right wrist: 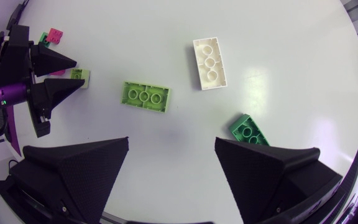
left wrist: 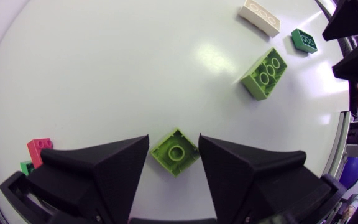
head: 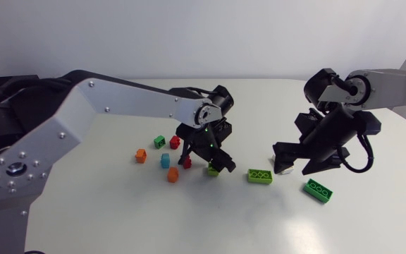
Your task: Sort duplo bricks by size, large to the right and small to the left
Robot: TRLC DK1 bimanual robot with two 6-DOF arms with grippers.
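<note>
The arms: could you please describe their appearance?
Left arm and right arm have silver-grey links and black joints. The left end effector and right end effector are matte black, with two broad wedge-shaped fingers. A black cable loops by the right wrist.

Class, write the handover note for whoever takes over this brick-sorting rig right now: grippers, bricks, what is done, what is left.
Left gripper: down at the small light-green brick; I cannot tell whether it grips it.
Right gripper: open, empty, with the large ones ahead of it.
Large, on the right: large light-green brick, dark-green brick, white brick.
Small, left of middle: cluster of small bricks in red, orange, green and blue.
Done: the two groups look separated.
Left: probably only the small light-green brick, which should go left to the cluster.
</note>
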